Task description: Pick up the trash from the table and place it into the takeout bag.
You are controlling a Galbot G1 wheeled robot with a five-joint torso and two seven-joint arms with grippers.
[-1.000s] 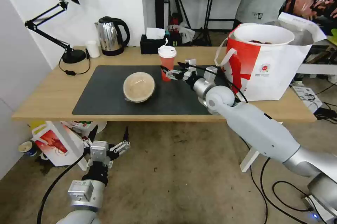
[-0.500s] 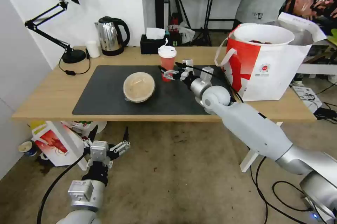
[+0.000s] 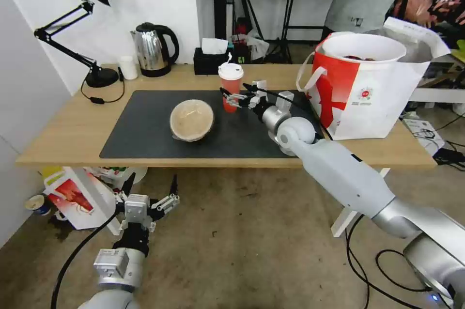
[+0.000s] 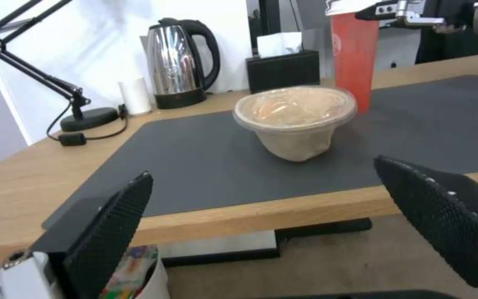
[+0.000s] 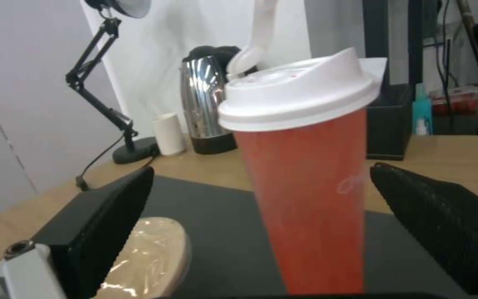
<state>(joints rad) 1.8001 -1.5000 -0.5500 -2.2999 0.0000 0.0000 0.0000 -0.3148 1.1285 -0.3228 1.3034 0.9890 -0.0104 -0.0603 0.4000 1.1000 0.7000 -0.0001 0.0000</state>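
While apparently untouched, red cup (image 5: 305,195) sits between right tool (image 5: 261,232) fingers

On the table (image 3: 58,139) I count one dark grey mat (image 3: 145,130), and on it two pieces of trash: one tall red drink cup (image 3: 230,87) with a white lid and one tan lidded bowl (image 3: 192,119). At the table's right end stands one takeout bag (image 3: 368,91) holding one white bowl (image 3: 363,47). Along the far edge there are one black desk lamp (image 3: 82,23), one small white cup (image 3: 128,67), one steel kettle (image 3: 152,50) and one black tissue box (image 3: 211,61). Under the left end is one smaller red-and-white bag (image 3: 72,197). The robot has two grippers: the left gripper (image 3: 147,192) and the right gripper (image 3: 237,94).
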